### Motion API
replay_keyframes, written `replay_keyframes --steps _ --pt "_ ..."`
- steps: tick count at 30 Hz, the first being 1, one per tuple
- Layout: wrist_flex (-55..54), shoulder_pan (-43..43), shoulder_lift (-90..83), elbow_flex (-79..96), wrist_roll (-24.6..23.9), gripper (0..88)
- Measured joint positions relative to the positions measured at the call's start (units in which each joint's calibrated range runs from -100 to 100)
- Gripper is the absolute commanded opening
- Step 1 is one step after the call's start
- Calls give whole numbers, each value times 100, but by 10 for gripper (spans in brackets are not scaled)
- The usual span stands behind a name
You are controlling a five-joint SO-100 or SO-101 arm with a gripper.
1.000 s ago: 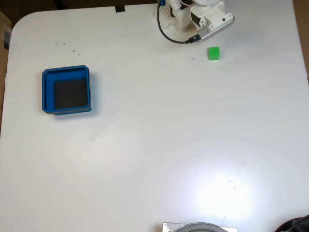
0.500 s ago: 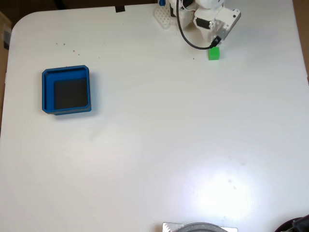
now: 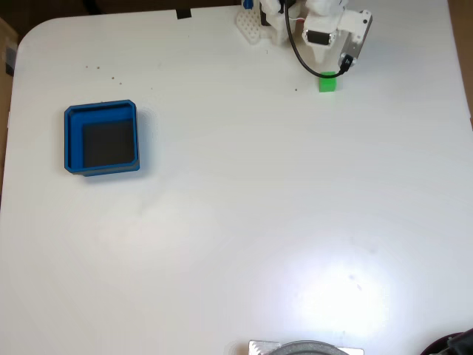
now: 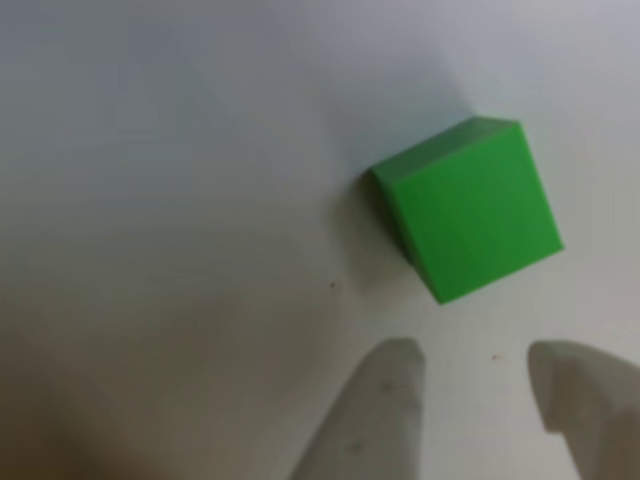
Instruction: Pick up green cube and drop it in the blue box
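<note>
Up near the far edge of the table [image 3: 244,222], fixed view, I see the green cube [image 3: 327,83] sitting flat on the white top, w/ the arm's white body right above it and a black cable looping down beside it. Cube looks partly tucked under the arm housing from this angle; can't tell if anything touches it.

Other view, close in: green cube [image 4: 468,208] rests on the table, turned at an angle, shadow on its left side. Claw [image 4: 470,410] comes in from the bottom edge, two pale fingertips [image 4: 385,400] spread apart w/ a clear gap, nothing between them. Cube sits just beyond the tips, apart from both.

Blue box [image 3: 72,140] is well apart, over at the left of the fixed view, dark floor, nothing in it. Open white table between cube and box, only a few tiny dark specks near the top left. Bright glare patch lower right. Grey rounded object [image 3: 307,347] at the bottom edge, dark object [image 3: 454,344] bottom right corner.
</note>
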Motion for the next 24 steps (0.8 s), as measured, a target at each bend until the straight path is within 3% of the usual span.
replay_keyframes --steps 8,16,24 --pt "-372 0 384 -134 10 108" --pt "-389 0 384 -134 10 197" --pt "-389 0 384 -134 10 207"
